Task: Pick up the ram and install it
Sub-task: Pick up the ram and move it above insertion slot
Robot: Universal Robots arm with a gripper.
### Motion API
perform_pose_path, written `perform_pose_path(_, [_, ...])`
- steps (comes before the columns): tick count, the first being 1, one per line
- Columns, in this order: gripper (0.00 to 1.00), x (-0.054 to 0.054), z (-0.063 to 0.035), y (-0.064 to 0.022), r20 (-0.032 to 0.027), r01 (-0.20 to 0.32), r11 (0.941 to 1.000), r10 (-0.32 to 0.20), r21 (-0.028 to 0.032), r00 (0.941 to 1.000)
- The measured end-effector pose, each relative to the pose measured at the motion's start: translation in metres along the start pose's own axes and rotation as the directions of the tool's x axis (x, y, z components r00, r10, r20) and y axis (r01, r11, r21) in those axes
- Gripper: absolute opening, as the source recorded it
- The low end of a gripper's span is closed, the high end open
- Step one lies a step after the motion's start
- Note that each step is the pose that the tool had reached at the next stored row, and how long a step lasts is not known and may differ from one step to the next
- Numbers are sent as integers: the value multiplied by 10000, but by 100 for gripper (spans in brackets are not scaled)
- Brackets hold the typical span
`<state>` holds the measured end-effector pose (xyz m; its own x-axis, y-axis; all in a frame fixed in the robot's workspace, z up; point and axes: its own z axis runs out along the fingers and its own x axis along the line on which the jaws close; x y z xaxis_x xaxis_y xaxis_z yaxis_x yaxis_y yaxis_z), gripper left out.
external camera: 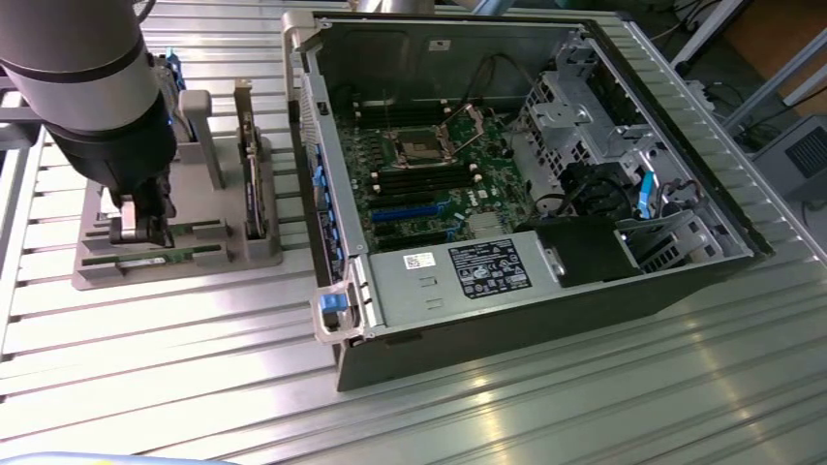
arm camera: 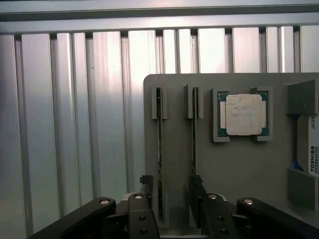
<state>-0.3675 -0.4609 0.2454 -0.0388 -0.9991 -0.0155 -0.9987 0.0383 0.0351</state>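
I am holding my gripper (arm camera: 171, 185) low over the gray holder (arm camera: 179, 149), jaws spread wide and gripping nothing. The ram (arm camera: 159, 149) is standing on edge in the slot nearest the holder's edge, between my 2 fingers (arm camera: 146, 181). The processor chip (arm camera: 243, 114) is sitting further along.

The open jaws straddle the ram (arm camera: 159, 149) in the grey holder (arm camera: 177, 159); a second stick (arm camera: 194, 134) stands just beside one jaw, crowding that side. The ribbed surface (arm camera: 75, 124) beside the holder lies free.
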Motion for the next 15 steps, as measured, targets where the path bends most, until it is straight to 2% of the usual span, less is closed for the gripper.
perform_pose_path(10, [42,30,106,27,-8,149,9999,-149,-3,9999])
perform_pose_path(15, [42,46,191,27,-11,238,9997,-238,-4,9997])
